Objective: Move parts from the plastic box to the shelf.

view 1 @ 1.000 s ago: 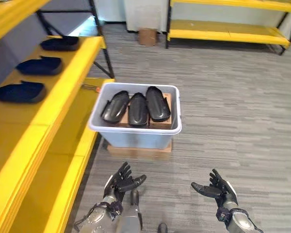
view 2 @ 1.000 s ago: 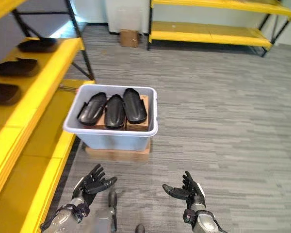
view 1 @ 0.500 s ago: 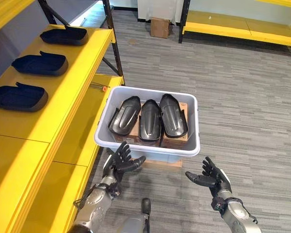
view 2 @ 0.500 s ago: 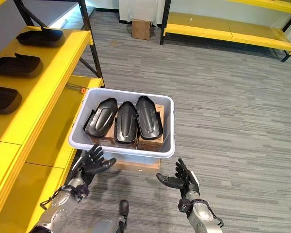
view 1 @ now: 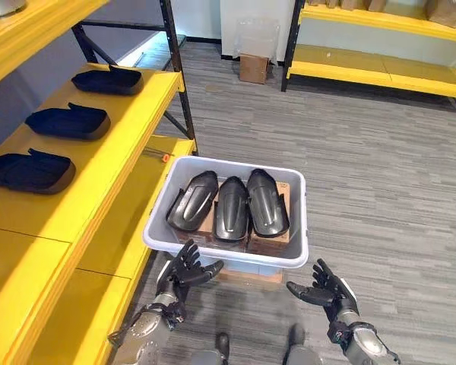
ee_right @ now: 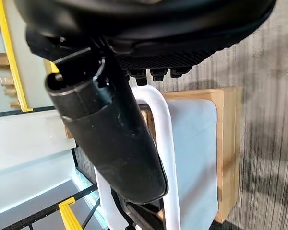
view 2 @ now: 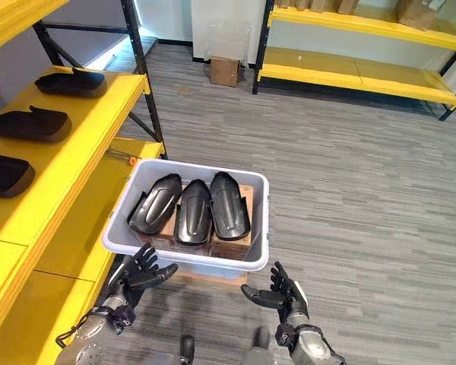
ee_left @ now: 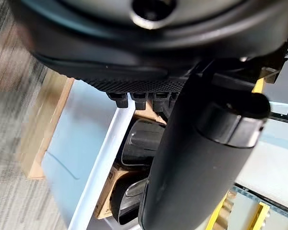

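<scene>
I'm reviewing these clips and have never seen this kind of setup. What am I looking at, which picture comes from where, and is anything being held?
This is a humanoid robot with two finger hands. The two wide pictures come from a stereo camera on its head, looking down. The two close-up pictures come from cameras on its wrists, so each hand's dark bulk looms large there.

On the floor stands a pale plastic box on a wooden board. In it, three black molded parts lie side by side on cardboard boxes. To the robot's left is a yellow shelf with three similar dark parts on it.

The left hand and right hand are both open near the box's front wall, holding nothing.
</scene>
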Robot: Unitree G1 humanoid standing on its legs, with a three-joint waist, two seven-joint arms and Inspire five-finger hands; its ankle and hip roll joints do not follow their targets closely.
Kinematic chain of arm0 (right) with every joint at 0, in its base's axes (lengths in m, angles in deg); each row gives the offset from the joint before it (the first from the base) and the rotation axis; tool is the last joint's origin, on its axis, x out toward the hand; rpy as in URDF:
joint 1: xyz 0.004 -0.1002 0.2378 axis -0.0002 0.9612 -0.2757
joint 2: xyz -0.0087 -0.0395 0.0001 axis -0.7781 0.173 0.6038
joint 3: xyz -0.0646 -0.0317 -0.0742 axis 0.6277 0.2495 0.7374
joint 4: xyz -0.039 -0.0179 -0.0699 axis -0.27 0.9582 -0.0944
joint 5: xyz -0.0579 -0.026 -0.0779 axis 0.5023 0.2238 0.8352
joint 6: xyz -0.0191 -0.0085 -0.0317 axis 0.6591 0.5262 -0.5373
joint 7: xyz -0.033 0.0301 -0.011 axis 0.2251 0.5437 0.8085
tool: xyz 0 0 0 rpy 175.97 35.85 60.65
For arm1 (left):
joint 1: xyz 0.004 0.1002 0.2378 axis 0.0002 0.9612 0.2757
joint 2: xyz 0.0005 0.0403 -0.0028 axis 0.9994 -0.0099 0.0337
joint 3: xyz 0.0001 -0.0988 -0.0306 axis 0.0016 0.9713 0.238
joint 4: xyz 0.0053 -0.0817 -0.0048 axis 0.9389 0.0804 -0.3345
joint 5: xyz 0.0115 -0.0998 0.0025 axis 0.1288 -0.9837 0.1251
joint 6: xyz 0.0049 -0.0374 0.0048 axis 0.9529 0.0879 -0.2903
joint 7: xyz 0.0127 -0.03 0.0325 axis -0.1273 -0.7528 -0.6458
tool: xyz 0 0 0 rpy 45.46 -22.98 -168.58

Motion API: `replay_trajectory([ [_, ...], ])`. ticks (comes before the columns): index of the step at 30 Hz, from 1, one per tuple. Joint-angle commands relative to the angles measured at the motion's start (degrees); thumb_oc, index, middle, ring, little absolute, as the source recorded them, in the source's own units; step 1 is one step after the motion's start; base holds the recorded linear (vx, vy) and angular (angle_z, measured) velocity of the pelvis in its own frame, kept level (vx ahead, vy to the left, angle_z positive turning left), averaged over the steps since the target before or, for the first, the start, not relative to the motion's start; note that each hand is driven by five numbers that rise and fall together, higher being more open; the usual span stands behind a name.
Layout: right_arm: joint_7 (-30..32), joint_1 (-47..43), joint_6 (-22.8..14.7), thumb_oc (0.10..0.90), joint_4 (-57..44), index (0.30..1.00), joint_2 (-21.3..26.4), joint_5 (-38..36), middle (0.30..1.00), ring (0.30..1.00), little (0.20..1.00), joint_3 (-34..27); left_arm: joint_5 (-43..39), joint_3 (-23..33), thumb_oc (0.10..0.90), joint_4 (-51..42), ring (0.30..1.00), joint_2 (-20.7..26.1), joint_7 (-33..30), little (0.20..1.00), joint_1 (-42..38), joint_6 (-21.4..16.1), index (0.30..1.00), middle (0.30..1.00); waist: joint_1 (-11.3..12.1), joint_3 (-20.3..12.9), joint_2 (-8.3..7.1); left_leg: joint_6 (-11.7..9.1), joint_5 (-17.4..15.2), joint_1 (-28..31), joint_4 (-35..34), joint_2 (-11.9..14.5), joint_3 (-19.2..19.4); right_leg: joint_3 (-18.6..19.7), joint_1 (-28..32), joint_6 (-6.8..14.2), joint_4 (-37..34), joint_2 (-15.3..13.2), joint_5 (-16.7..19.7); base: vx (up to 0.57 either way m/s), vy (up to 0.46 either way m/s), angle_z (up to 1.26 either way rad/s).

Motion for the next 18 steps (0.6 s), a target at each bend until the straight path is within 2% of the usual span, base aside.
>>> replay_trajectory([
  [1, -0.26, -1.36, -4.42, 0.900, -5.01, 1.000, 3.86, -0.30, 1.000, 1.000, 1.000, -3.60, 0.24, 1.02, 0.900, -5.37, 1.000, -0.13, 2.45, 1.000, -2.86, -4.19, 1.000, 1.000, -0.15, -3.85, -0.48, -2.21, -3.63, -0.55, 2.36, 6.44, 3.22, -0.12, 1.09, 0.58, 2.90, -0.23, -5.46, 0.06, -0.175, -0.16],
  [4, -0.27, -1.49, -4.56, 0.900, -5.69, 1.000, 4.48, 0.42, 1.000, 1.000, 1.000, -3.95, 0.14, 1.60, 0.900, -5.51, 1.000, -0.54, 2.48, 1.000, -1.79, -3.89, 1.000, 1.000, -0.15, -4.28, 0.10, -2.92, -2.91, 0.52, 0.87, 7.94, 3.73, 0.15, 1.11, -0.03, 3.24, 0.96, -6.74, 0.04, -0.145, -0.17],
  [10, -0.21, -3.30, -5.26, 0.900, -7.35, 1.000, 5.95, 3.06, 1.000, 1.000, 1.000, -4.24, 0.04, 1.70, 0.900, -5.83, 1.000, -1.27, 2.92, 1.000, -1.49, -3.81, 1.000, 1.000, -0.18, -4.42, 0.95, -3.53, -1.76, 1.76, -1.06, 9.12, 3.69, 0.96, 1.16, -0.83, 3.89, 2.47, -8.29, 0.02, -0.075, -0.07],
  [16, 2.34, -8.00, -6.03, 0.900, -11.32, 1.000, 9.70, 11.57, 1.000, 1.000, 1.000, -7.05, 0.55, 2.95, 0.900, -6.09, 1.000, -1.81, 3.35, 1.000, -0.30, -3.42, 1.000, 1.000, 0.21, -4.74, 1.36, -3.59, -1.38, 2.57, -2.39, 9.36, 3.68, 1.16, 2.14, -0.88, 2.67, 2.93, -8.20, 0.01, -0.009, 0.00],
  [17, 3.10, -9.90, -6.45, 0.900, -12.48, 1.000, 11.25, 15.52, 1.000, 1.000, 1.000, -8.16, 0.95, 3.18, 0.900, -6.16, 1.000, -1.78, 3.95, 1.000, 0.17, -3.31, 1.000, 1.000, 0.47, -4.76, 1.44, -3.57, -1.34, 2.74, -2.64, 9.46, 3.82, 1.14, 2.34, -0.79, 2.34, 3.02, -8.15, 0.01, 0.001, -0.06],
  [18, 3.13, -9.93, -6.45, 0.900, -12.47, 1.000, 11.24, 15.55, 1.000, 1.000, 1.000, -8.15, 0.96, 3.18, 0.900, -6.16, 1.000, -1.79, 3.96, 1.000, 0.15, -3.31, 1.000, 1.000, 0.49, -4.71, 1.46, -3.57, -1.34, 2.80, -2.67, 9.48, 3.84, 1.15, 2.40, -0.79, 2.31, 3.03, -8.13, 0.02, 0.007, -0.06],
])
